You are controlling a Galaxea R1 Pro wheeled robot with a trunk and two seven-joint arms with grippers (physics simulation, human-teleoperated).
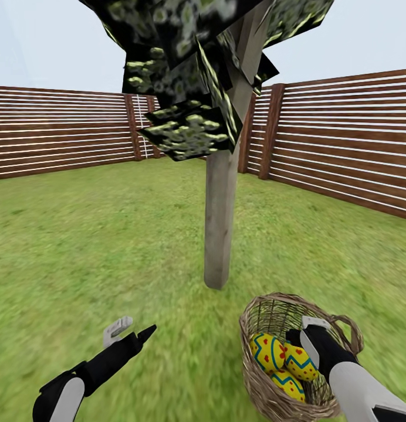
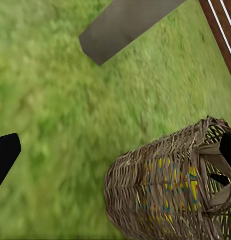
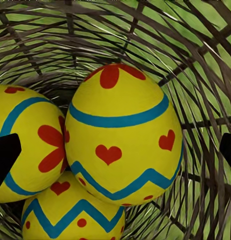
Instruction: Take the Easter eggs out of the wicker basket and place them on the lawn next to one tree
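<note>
wicker basket (image 1: 267,384) sits on the lawn (image 1: 97,246) near the foot of the tree (image 1: 219,234), a little to the robot's right of the trunk; fence (image 1: 56,132) rings the garden behind. three easter eggs (image 1: 282,363) lie packed together inside the basket, touching one another, yellow with blue bands and red marks. right tool (image 1: 305,337) is down inside the basket rim, just over the eggs; in the right wrist view its dark fingertips (image 3: 5,157) stand spread on either side of the nearest egg (image 3: 123,145), apart from it, so released, gripping nothing. that egg shows red hearts and a blue zigzag; a second egg (image 3: 28,145) presses against it on one side, and a third (image 3: 73,215) sits beside and partly under both. left tool (image 1: 129,333) hangs low over bare grass, well apart from the basket, both dark fingers spread, nothing between them. left wrist view: the basket's woven wall (image 2: 145,195) with yellow showing through the weave, the trunk base (image 2: 120,25) on the grass beyond.
</note>
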